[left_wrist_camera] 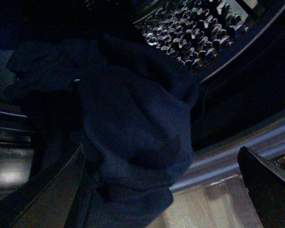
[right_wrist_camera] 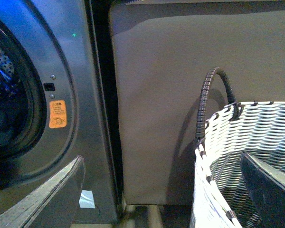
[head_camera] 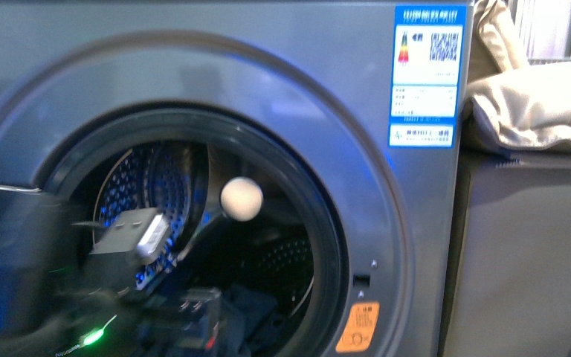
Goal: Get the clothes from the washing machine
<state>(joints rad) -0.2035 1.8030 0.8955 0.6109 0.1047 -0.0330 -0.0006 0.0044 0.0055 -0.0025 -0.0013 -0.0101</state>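
1. Currently, the left hand sits at the porthole of the washing machine, fingers spread wide and gripping nothing.
2. The clothes lie heaped low at the front of the drum, directly ahead of the spread fingers and reaching the door sill.
3. The right hand is likewise released and empty, outside the machine, with the white basket just beside it.
4. Recommendation: advance the left hand until both fingers straddle a thick fold at the heap's crown, then clench fully. A shallow pinch on soft knit would likely slip.
5. Lift clear of the sill when withdrawing, to avoid snagging.
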